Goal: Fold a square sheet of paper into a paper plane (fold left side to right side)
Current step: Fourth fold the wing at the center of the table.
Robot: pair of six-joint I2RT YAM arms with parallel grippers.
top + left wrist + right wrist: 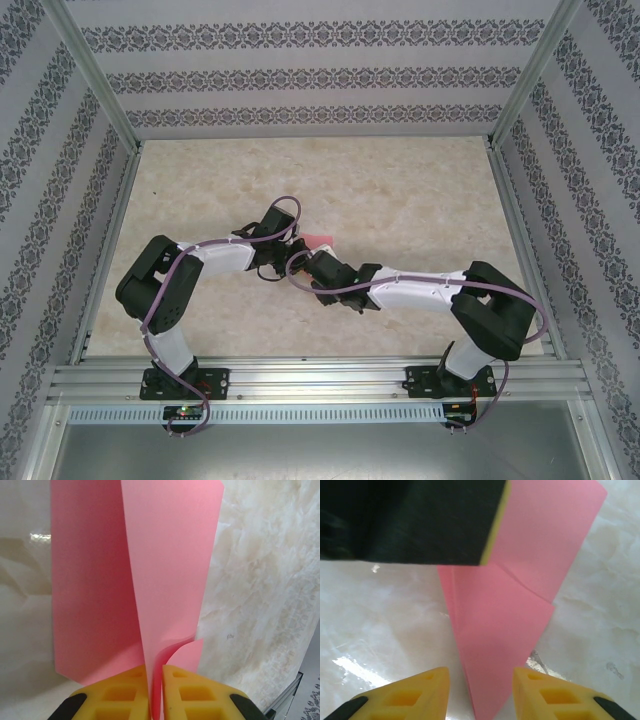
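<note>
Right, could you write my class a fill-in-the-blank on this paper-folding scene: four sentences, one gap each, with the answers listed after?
1. The paper is ____ in colour.
2. The left fingers are ____ on the paper, which stands up between them.
3. The right fingers are ____ and grip nothing.
4. The table has a pale ____ pattern.

Missing words: pink; shut; open; marble.

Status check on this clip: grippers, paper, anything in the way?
Left gripper shut on the paper, one flap raised. Right gripper open over the folded point. No other object near it.
</note>
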